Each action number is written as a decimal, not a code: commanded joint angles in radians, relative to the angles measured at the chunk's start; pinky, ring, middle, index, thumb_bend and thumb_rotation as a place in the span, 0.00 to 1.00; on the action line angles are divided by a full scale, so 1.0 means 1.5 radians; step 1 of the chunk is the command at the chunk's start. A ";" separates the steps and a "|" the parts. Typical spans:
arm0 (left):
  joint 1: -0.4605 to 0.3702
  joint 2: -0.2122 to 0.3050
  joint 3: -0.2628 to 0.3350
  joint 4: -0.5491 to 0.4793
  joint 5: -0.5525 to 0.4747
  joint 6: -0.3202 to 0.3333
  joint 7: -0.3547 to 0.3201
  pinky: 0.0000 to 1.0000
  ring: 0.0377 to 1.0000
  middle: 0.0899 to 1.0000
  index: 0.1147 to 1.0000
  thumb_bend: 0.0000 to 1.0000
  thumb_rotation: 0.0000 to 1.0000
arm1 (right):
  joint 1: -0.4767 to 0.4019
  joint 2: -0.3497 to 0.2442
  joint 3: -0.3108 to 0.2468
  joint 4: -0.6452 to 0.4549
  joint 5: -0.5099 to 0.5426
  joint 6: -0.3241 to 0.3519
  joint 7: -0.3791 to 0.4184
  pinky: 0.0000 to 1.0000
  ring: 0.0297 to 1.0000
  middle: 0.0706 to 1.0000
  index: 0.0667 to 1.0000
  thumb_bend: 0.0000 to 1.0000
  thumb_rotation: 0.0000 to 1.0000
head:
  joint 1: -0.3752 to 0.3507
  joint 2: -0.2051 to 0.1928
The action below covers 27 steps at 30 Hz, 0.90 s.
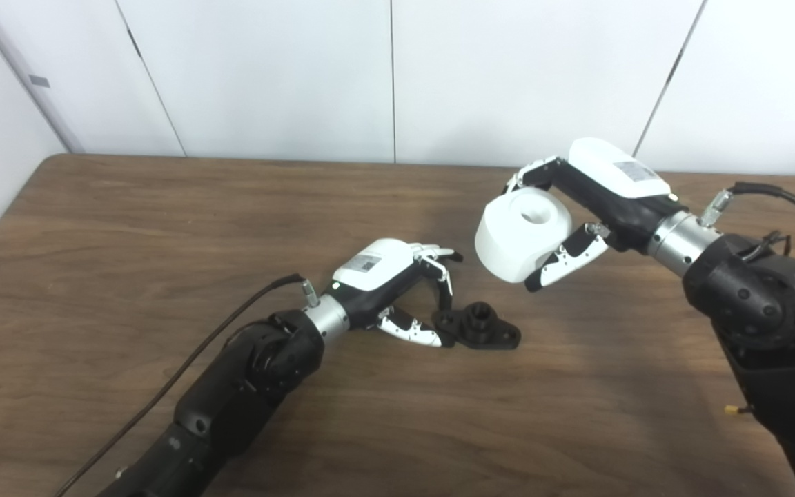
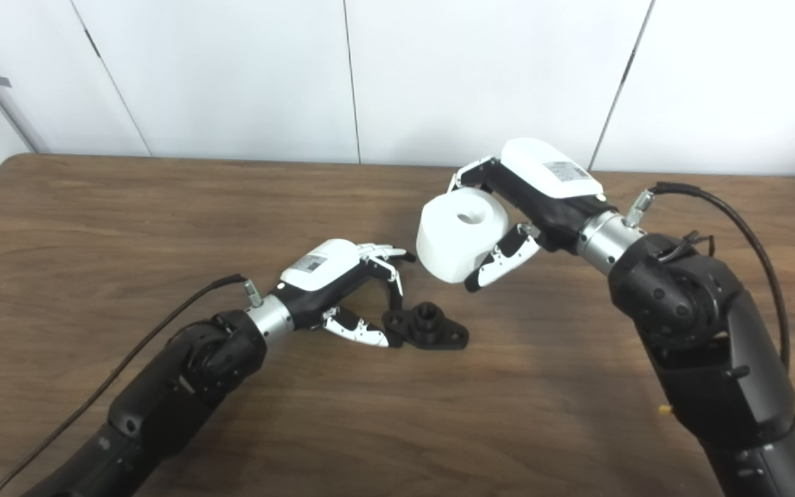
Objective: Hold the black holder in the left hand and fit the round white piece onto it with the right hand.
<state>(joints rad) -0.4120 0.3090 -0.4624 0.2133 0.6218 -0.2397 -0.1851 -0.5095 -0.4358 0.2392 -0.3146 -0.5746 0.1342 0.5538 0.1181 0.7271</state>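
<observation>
Two-armed humanoid at a brown wood-grain worktop (image 1: 128,228), seen from the head cameras. The black holder (image 1: 478,326), a flat base with a raised round collar at its middle and a lug at each end, is lying on the worktop near the centre. The left hand (image 1: 397,290) is resting low beside the holder's left end: its fingers (image 1: 439,266) are curling down over that end and its thumb (image 1: 415,333) is reaching in along the near side, so that the tips are bracketing the left lug. Whether they are actually pressing on the holder or only lying against it cannot be told from either view; the holder is sitting flat on the surface.

The right hand (image 2: 515,207) is hovering above the worktop, to the right of and higher than the holder, and is pinching the round white piece (image 2: 459,235) between its thumb (image 2: 497,262) on the near side and its fingers on the far side. The white piece, a short thick cylinder with a hole in its upper face, is being held clear of the worktop, tilted, and apart from the holder. A black cable (image 1: 183,366) is trailing along the left forearm, and another is looping behind the right wrist. White wall panels (image 1: 266,69) are standing behind the worktop.
</observation>
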 commanded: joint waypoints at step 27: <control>0.004 0.002 -0.019 0.016 0.017 0.005 -0.020 0.89 0.91 0.88 0.42 0.52 0.06 | -0.008 -0.010 0.036 -0.001 -0.015 -0.016 -0.006 0.68 0.73 0.66 0.44 0.53 0.14 | 0.002 0.002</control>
<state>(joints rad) -0.4121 0.3080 -0.4684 0.2221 0.6219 -0.2488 -0.1694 -0.4912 -0.4364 0.3034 -0.3046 -0.5942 0.1401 0.5552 0.1197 0.7302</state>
